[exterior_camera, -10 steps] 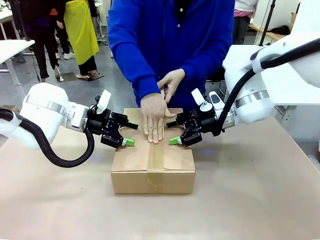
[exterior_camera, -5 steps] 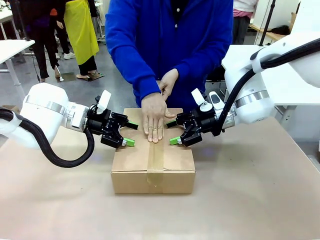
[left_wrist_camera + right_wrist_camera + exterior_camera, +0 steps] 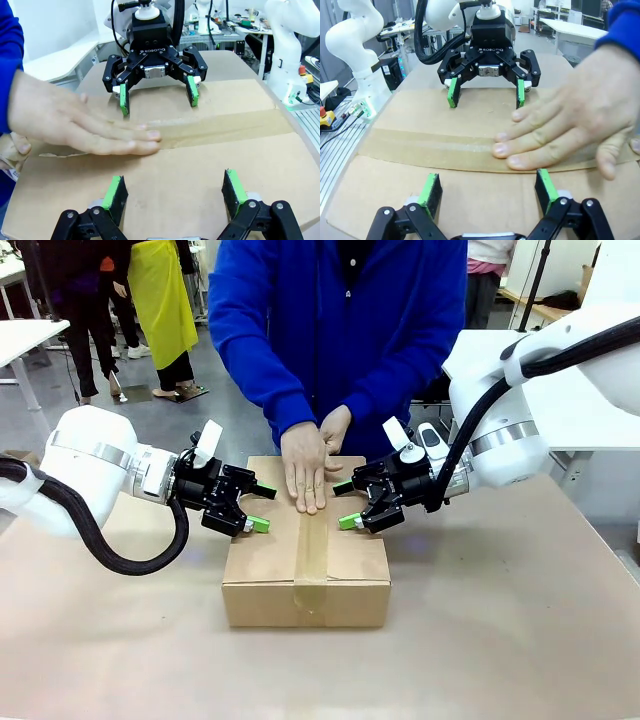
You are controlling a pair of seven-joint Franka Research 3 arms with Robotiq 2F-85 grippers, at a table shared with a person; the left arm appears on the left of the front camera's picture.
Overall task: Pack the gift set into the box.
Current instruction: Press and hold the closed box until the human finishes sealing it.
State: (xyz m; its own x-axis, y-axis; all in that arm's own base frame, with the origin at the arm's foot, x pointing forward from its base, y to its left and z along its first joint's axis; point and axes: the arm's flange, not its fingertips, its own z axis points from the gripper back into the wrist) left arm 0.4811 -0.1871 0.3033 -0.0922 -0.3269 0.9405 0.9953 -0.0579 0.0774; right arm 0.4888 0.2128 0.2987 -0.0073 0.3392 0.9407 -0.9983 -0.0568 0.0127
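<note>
While the box [image 3: 306,565], a shallow rectangular carton of plain brown corrugated cardboard, sits closed at the middle of the tan table [image 3: 500,640], a glossy strip of brown tape [image 3: 311,555] runs along its centre seam and down the near wall. A person in a blue sleeve presses one flat hand [image 3: 305,468] on the tape at the far end of the lid, the other hand [image 3: 335,428] just behind it. The left gripper [image 3: 253,507] and right gripper [image 3: 346,504] hang over the lid's left and right edges, each with green-padded fingers spread and holding nothing, in a workshop with grey flooring and white tables behind.
</note>
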